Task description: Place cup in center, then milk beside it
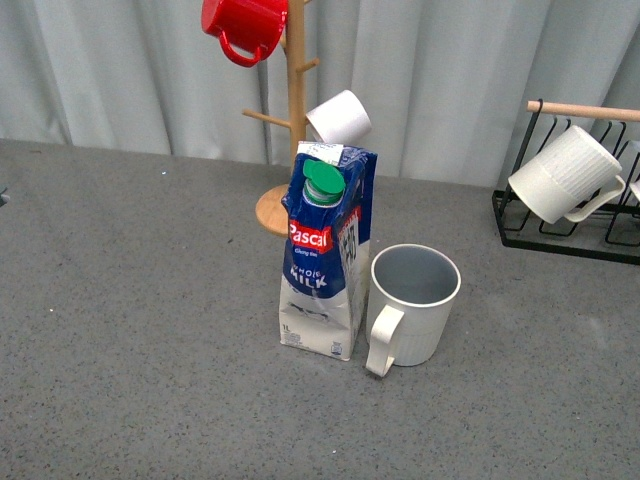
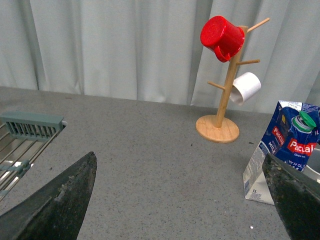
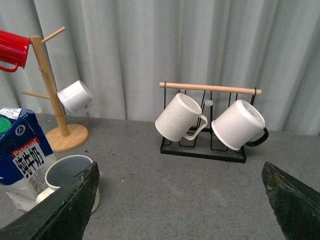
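Front view, left to right. Toward the far edge of the tabletop (image 1: 120, 300) stands a wooden mug tree (image 1: 293, 120) carrying a red mug (image 1: 244, 25) and a small white cup (image 1: 339, 117). At mid-tabletop the milk (image 1: 326, 255) stands upright with its green cap up; the cup (image 1: 412, 305) sits just beside it, upright, handle toward the near edge. At the far right edge a wire rack (image 1: 565, 205) holds a finely ribbed mug (image 1: 565, 175). Both task objects appear placed. Neither arm shows here; in the wrist views the left tool (image 2: 175, 200) and the right tool (image 3: 180, 200) are spread wide and empty. The carton's dented panels suggest soft, yielding walls: grip it low across the body. The cup looks rigid, breakable and smooth; take the rim or handle.
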Motion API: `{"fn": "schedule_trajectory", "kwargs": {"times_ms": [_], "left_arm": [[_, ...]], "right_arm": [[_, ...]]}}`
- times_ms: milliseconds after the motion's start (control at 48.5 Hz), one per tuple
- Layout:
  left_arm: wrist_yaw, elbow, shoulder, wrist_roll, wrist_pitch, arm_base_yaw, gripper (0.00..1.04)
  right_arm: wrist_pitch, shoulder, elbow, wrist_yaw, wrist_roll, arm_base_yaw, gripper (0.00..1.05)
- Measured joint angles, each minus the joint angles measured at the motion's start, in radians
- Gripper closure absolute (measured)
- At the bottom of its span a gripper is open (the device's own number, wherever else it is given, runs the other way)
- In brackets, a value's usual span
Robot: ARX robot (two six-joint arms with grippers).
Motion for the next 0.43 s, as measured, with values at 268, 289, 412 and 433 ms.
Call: {"fn": "schedule_trajectory", "kwargs": {"times_ms": [268,289,412,433], "left_arm": [[0.000,0.000,0.000,0.000,0.000,0.000,0.07],[0.000,0.000,0.000,0.000,0.000,0.000,0.07],[0.000,0.000,0.000,0.000,0.000,0.000,0.07],[0.000,0.000,0.000,0.000,0.000,0.000,0.07]], "right_arm": [[0.000,0.000,0.000,0.000,0.000,0.000,0.09],[0.000,0.000,0.000,0.000,0.000,0.000,0.09],[0.000,0.000,0.000,0.000,0.000,0.000,0.09],[0.000,0.000,0.000,0.000,0.000,0.000,0.09]]}}
